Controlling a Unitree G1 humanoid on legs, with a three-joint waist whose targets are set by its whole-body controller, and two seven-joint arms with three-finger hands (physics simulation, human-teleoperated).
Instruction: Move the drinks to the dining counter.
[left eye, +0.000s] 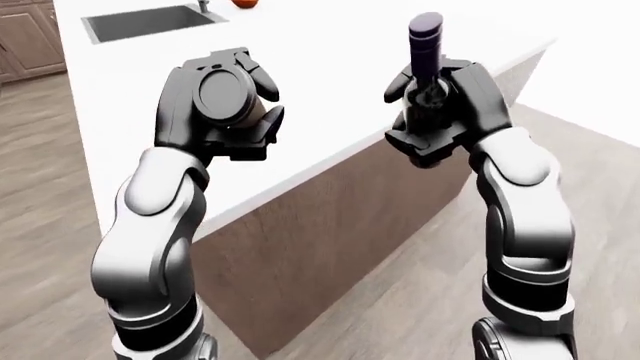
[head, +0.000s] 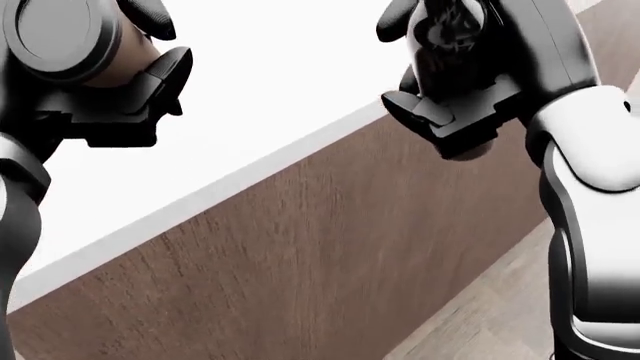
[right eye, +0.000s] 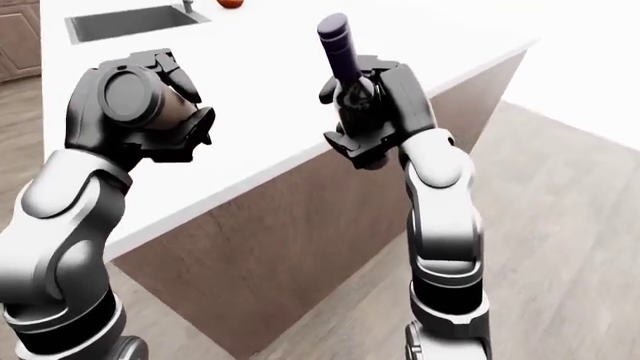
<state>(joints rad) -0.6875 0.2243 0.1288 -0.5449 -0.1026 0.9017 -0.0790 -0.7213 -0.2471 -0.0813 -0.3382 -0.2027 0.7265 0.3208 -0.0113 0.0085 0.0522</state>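
My left hand (left eye: 222, 112) is shut on a brown cup with a grey lid (left eye: 224, 94), held above the white counter top (left eye: 330, 82) at the left of the left-eye view. A dark wine bottle (left eye: 427, 46) with a purple cap stands upright in my right hand (left eye: 437, 112), whose fingers close round its body just over the counter's near edge. In the head view the cup (head: 55, 34) sits at the top left and the bottle (head: 450, 37) at the top right, both cut off by the frame.
The counter has a brown wood side panel (left eye: 330, 225) running down to a grey wood floor (left eye: 600, 187). A steel sink (left eye: 145, 22) is set into the counter at the top left, with an orange fruit (left eye: 247, 3) to the right of it.
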